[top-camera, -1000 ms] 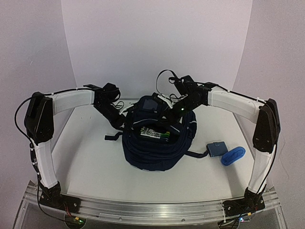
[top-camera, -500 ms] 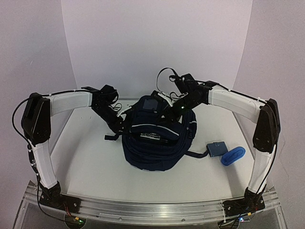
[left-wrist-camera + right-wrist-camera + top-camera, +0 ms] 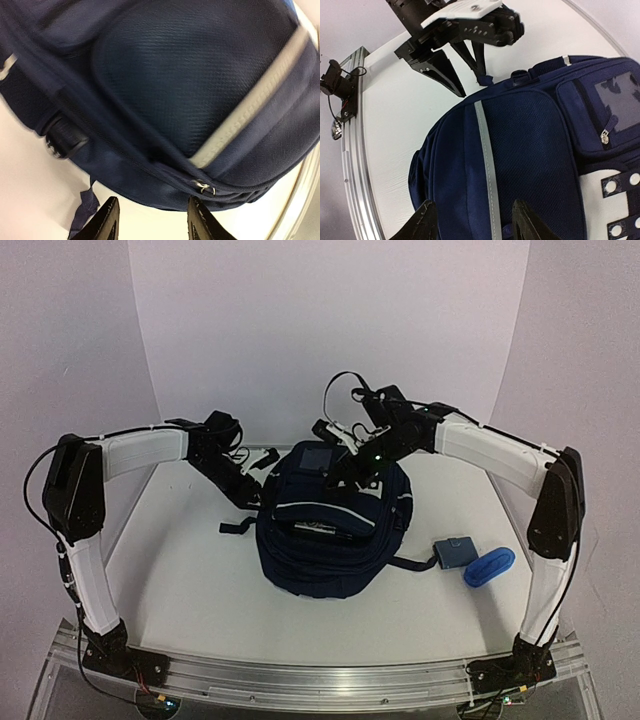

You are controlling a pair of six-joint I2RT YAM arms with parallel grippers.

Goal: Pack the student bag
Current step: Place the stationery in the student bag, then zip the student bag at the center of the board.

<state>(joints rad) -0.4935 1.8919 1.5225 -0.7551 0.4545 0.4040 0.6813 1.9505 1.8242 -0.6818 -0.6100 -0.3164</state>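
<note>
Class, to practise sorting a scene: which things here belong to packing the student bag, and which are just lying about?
Job: large navy-blue striped fabric backpack; left gripper and right gripper, both open near it.
Lying about: small grey-blue pouch; bright blue oblong object. Both are untouched, to the right of the bag.

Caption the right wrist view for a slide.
Right gripper hovers open over the striped navy student bag; left gripper open at its edge.
</note>
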